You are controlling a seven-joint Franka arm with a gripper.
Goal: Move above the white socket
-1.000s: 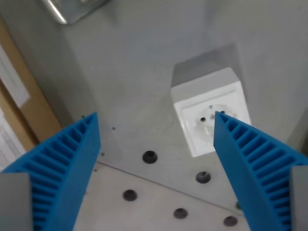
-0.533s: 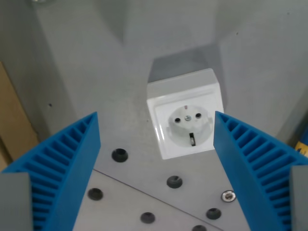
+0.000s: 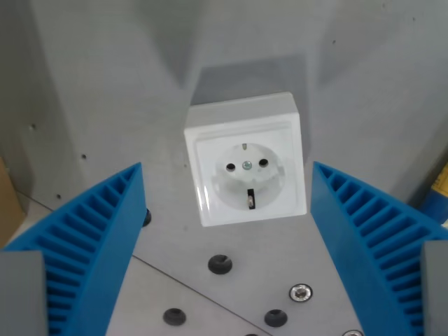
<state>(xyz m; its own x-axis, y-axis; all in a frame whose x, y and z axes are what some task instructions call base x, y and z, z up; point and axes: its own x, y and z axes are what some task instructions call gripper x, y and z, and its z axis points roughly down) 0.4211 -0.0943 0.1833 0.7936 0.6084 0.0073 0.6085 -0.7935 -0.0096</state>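
Our hand (image 3: 225,183) hangs wide open, its blue ribbed fingers (image 3: 87,241) flanking the white socket (image 3: 246,158). We see a square housing with a round recessed face, sitting on the grey metal surface (image 3: 105,91).

The white socket (image 3: 246,159) sits mid-frame on the grey metal plate (image 3: 105,91), between the spread blue fingers (image 3: 91,241) of the gripper (image 3: 227,171).
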